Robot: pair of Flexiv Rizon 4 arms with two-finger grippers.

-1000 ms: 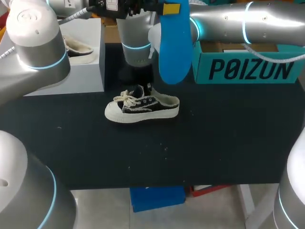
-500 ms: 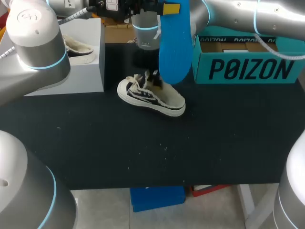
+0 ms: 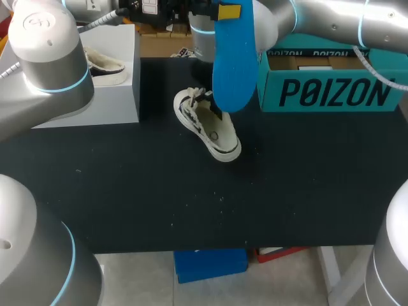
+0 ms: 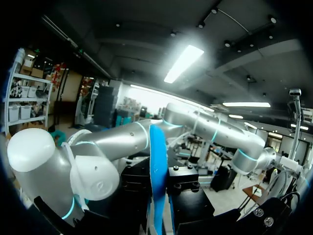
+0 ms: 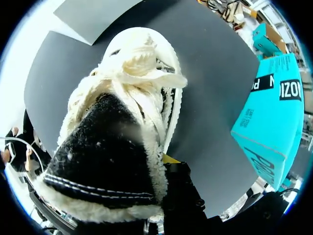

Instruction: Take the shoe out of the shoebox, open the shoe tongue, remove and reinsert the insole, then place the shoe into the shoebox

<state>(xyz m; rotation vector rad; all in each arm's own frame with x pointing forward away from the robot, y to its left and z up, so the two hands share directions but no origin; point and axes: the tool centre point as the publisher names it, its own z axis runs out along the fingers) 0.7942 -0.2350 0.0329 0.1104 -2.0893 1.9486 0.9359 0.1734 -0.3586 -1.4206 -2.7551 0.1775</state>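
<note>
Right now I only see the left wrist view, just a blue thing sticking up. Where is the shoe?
Observer: The shoe is tilted, down at the black table, just below that blue insole.
Operator: Is anything holding it?
Observer: Yes, the right jaws grip it; the right wrist view shows a yellow fingertip against the shoe.
Operator: Where's the box?
Observer: The teal shoebox stands open at the table's right rear, beside the shoe.
</note>
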